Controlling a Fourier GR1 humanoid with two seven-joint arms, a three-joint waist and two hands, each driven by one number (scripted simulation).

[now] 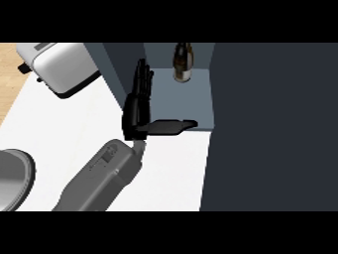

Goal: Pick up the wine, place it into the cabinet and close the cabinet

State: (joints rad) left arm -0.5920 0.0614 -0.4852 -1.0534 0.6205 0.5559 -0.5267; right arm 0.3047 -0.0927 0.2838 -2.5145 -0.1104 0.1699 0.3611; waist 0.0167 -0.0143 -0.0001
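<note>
At the near left corner of the white tabletop, a grey rounded object is sitting, partly cut off by the edge. Just right of it, a grey forearm is rising from the near edge toward the cabinet at the far side. It is not clear which arm this is. Its black hand is standing edge-on at the cabinet's opening, fingers straight and together, pointing far, lying along the left wall; the thumb is sticking out to the right over the cabinet floor, holding nothing. Deeper inside, the wine is standing upright at the back, apart from the hand. The dark cabinet door is filling the right side. At the far left corner, a silver toaster is resting.
</note>
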